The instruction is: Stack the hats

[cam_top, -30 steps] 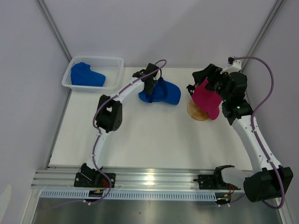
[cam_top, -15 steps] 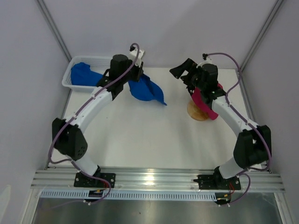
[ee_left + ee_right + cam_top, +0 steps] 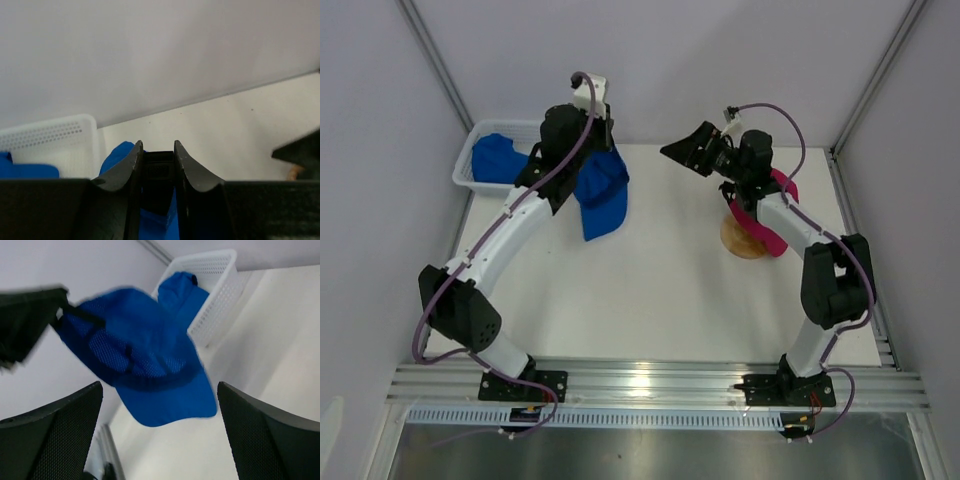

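Note:
My left gripper point(image 3: 588, 152) is shut on a royal blue hat point(image 3: 603, 197) and holds it hanging above the table, brim down. In the left wrist view the fingers point(image 3: 134, 165) pinch blue fabric point(image 3: 155, 225). The same hat point(image 3: 145, 365) hangs in front of my right gripper point(image 3: 160, 386), which is open and empty. That gripper point(image 3: 683, 152) is raised to the left of the round wooden stand point(image 3: 740, 240). A magenta-pink hat point(image 3: 772, 228) lies on the stand, partly behind the right arm. A second blue hat point(image 3: 496, 160) lies in the white mesh basket point(image 3: 465, 172).
The basket stands at the back left corner, also seen in the left wrist view point(image 3: 55, 135) and the right wrist view point(image 3: 220, 285). White walls and metal frame posts close in the table at the back and sides.
My left gripper has lifted the blue hat off the table and carried it up and left. My right gripper was already open and empty near the pink hat and has moved left.

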Robot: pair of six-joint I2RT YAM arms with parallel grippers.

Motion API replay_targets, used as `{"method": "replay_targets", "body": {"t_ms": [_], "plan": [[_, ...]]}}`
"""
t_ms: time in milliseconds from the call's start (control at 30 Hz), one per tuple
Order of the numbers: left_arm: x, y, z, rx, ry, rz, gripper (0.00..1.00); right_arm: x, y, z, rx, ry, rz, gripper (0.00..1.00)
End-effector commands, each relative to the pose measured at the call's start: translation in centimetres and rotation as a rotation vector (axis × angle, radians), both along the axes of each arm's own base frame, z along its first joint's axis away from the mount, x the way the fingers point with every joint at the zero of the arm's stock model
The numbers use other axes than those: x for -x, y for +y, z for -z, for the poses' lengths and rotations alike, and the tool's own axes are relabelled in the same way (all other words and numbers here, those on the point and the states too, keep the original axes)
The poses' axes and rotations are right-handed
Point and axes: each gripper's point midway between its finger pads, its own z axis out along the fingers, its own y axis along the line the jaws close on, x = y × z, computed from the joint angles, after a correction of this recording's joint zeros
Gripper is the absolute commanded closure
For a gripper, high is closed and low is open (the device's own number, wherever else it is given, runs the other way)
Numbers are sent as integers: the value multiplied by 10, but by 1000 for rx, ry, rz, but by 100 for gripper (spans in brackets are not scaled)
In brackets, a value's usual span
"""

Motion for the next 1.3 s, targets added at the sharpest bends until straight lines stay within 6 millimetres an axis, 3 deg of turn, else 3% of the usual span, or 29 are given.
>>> {"method": "replay_targets", "body": {"t_ms": [0,33,67,133,233,267,300,333,367,400,533,633,733,967,1067,1267], "plan": [[10,35,-52,250,12,-230,99,36,-3,-32,165,-380,-47,1],[13,35,-56,314,23,-240,99,41,-6,-10,216,-369,-42,0],[16,37,-60,346,24,-249,99,49,-6,-15,280,-459,-26,1],[23,40,-74,417,19,-260,99,56,-8,7,369,-471,-6,0],[29,53,-88,475,31,-331,99,75,5,12,493,-584,-9,1],[30,56,-89,485,41,-346,99,77,5,23,538,-592,17,1],[32,57,-80,469,82,-365,99,91,19,12,546,-675,13,1],[34,57,-95,513,77,-361,99,93,21,9,569,-716,47,1],[36,55,-92,518,102,-357,99,99,24,16,593,-744,49,0],[40,52,-90,517,136,-345,99,111,39,10,621,-829,44,0],[56,37,-94,567,182,-245,99,108,49,3,760,-936,134,1],[70,40,-108,592,147,-211,99,106,51,-10,802,-993,174,1],[84,43,-112,617,149,-192,99,109,54,-26,755,-999,177,1],[102,46,-127,689,139,-166,99,158,84,-47,595,-1048,22,1],[106,46,-130,694,135,-154,99,168,84,-50,583,-1051,20,0],[108,42,-132,701,134,-127,99,176,60,-74,550,-1034,114,1]]}}
